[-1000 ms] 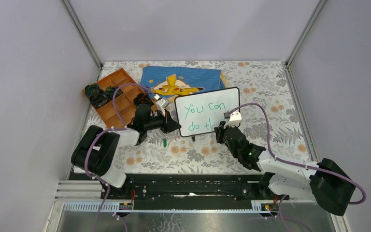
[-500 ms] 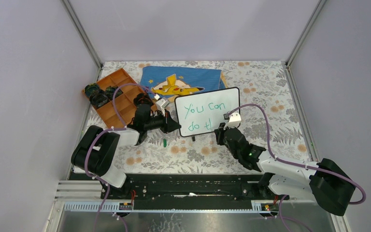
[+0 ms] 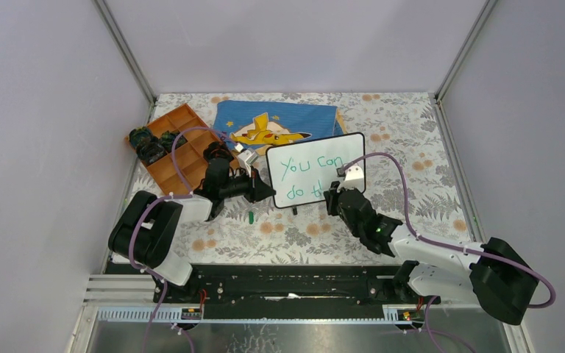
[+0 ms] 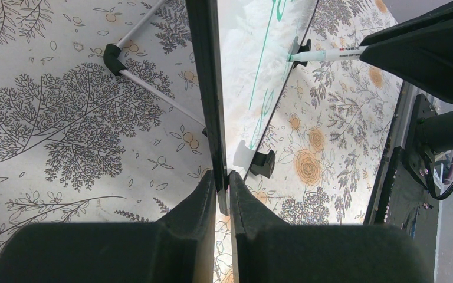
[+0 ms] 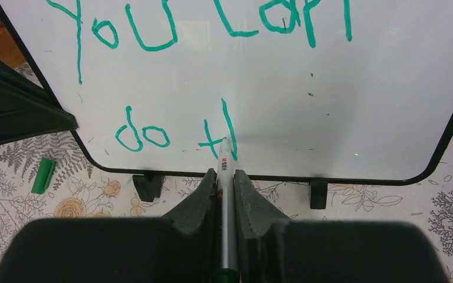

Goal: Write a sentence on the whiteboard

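Whiteboard [image 3: 315,170]: top view, frame centre, standing on floral table [image 3: 412,147], unfinished green sentence [image 3: 292,168] on it. Left wrist view: left gripper [image 4: 221,183], jaws clamped on board's black edge. Right wrist view: right gripper [image 5: 225,174], jaws clamped on marker [image 5: 224,154], tip touching lower line.

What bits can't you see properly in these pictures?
- Top view: the right pincer covers the sentence's end.
- Right wrist view: the top edge clips "You can".
- Left wrist view: the whiteboard is almost edge-on, unreadable.
- Top view: things in the orange tray are too small.
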